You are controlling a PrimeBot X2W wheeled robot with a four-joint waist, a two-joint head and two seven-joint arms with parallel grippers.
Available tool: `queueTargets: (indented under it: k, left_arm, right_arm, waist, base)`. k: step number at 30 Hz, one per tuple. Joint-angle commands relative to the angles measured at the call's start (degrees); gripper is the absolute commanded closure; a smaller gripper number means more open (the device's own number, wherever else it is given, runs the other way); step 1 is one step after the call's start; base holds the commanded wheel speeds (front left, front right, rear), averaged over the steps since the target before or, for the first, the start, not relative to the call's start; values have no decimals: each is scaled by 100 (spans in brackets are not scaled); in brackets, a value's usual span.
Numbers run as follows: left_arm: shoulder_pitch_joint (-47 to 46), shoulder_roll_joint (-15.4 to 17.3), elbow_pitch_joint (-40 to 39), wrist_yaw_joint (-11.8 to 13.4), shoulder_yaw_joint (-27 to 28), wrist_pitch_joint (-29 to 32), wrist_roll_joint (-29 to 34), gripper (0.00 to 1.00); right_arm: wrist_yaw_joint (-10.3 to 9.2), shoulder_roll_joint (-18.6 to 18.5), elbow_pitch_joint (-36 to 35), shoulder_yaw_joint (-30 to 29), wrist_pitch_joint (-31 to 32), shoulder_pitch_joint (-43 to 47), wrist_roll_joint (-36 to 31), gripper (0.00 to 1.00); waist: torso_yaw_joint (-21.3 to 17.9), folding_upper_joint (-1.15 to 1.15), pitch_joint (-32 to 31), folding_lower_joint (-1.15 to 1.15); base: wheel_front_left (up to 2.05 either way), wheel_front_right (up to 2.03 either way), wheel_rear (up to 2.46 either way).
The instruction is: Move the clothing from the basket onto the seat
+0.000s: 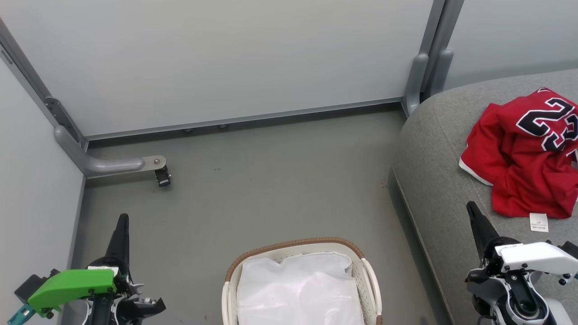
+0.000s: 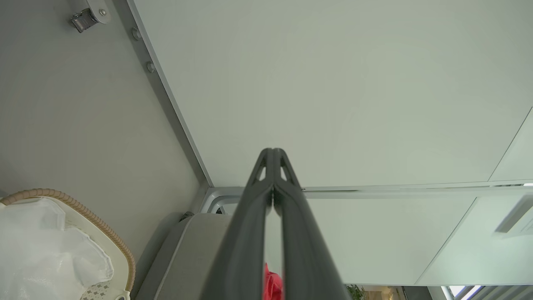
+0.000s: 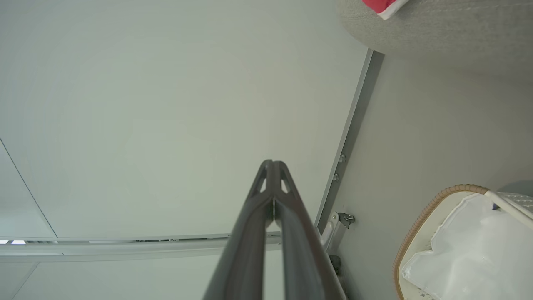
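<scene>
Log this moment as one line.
clothing: on seat | basket: white liner inside, no clothing seen | left tool: shut, empty | right tool: shut, empty

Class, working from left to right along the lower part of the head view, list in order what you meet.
left gripper → basket → seat → right gripper

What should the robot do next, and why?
Probably just stop and rest its arms: the red clothing already lies on the seat, the basket holds its white liner and nothing red that I can see, and the left gripper and right gripper are both shut and empty.
</scene>
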Motion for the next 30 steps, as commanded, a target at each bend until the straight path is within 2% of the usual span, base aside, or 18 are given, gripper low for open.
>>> queueTargets:
  k: [1,11,30]
  left_arm:
    - [-109,42,-39,-47,31,36,-123,100]
    - [-127,44,-77,-52,51,134,-474,100]
    - [-120,43,-72,-49,48,133,-459,100]
  right_arm:
    - [-1,-35,-50,-28,30,92,122,100]
    - [-1,-37,-106,-70,125,123,511,100]
    - [-1,-37,-102,-66,125,114,500,100]
  waist:
    - [-1,19,-5,0]
    - [-11,21,-41,0]
    - [-11,21,-42,0]
  base:
    - [0,0,0]
    - [0,0,0]
    - [0,0,0]
